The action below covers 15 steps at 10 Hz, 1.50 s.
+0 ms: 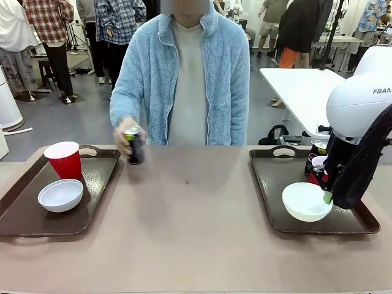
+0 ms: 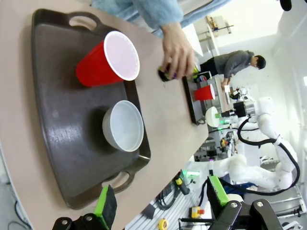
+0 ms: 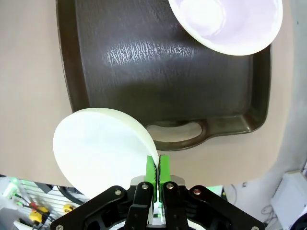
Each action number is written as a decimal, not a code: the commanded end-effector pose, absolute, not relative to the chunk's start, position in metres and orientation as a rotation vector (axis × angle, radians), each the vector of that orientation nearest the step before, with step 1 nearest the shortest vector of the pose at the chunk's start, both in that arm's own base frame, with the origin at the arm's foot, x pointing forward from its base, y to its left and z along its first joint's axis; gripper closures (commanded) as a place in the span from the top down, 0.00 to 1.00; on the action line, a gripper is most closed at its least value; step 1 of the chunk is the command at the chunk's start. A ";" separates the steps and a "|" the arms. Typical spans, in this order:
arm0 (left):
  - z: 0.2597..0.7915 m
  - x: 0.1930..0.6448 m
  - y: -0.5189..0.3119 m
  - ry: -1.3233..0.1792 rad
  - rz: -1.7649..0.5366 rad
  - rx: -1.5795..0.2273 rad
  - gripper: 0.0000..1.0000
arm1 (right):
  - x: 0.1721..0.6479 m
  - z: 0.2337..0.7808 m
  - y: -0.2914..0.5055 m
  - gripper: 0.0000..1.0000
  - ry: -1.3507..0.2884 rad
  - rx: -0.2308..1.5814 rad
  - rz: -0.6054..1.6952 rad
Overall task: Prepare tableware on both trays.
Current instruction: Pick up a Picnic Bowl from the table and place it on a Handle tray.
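1. Looking across from the front, the right gripper (image 1: 326, 197) has its two pads pinched together on the rim of a white bowl (image 1: 306, 201), which hangs low over the right tray (image 1: 278, 202). Just behind the gripper stand a red cup (image 1: 315, 170) and a can (image 1: 317, 150). Lower the bowl flat before letting go, I'd say, clear of both.
2. From the left wrist, the left gripper (image 2: 160, 201) has its fingers spread wide apart, holding nothing. Ahead of it lies the left tray (image 2: 57, 158), with a second red cup (image 2: 108, 60) and second bowl (image 2: 123, 126) on it. Farther off, a person's hand (image 2: 178, 50) holds a dark can (image 2: 165, 74).
3. From the right wrist, the held bowl sits tilted beside the fingers, and the tray handle (image 3: 175, 132) lies just ahead, so carry it farther in first.
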State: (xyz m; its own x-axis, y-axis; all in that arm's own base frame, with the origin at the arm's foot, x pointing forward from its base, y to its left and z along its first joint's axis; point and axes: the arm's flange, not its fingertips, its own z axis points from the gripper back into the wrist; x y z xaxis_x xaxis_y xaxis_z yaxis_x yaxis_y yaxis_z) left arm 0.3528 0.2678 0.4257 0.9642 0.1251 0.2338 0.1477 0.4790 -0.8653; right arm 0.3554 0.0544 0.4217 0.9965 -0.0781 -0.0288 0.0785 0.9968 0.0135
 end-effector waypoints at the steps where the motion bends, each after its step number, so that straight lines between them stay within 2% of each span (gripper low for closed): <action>1: 0.428 0.350 0.266 -0.288 -0.013 -1.085 1.00 | 0.362 0.413 0.057 0.04 -0.005 0.012 -0.092; 8: 0.428 0.350 0.266 -0.288 -0.013 -1.085 1.00 | 0.396 0.356 0.062 0.04 0.025 0.001 -0.062; 11: 0.428 0.350 0.266 -0.288 -0.013 -1.085 1.00 | 0.391 0.366 0.064 0.93 0.006 -0.001 -0.036; 12: 0.428 0.350 0.266 -0.288 -0.013 -1.085 1.00 | 0.386 0.378 0.062 1.00 -0.005 -0.003 -0.027; 14: 0.428 0.350 0.266 -0.288 -0.013 -1.085 1.00 | 0.375 0.404 0.057 1.00 -0.002 -0.015 -0.031; 15: 0.428 0.350 0.266 -0.288 -0.013 -1.085 1.00 | 0.369 0.419 0.056 0.58 0.011 -0.013 -0.019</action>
State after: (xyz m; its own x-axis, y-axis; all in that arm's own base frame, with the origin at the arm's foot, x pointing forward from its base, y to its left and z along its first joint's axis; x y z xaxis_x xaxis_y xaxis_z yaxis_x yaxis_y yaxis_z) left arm 0.3528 0.2678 0.4258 0.9642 0.1249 0.2339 0.1478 0.4790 -0.8653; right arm 0.3768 0.0618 0.4040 0.9989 -0.0465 0.0044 0.0464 0.9988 0.0141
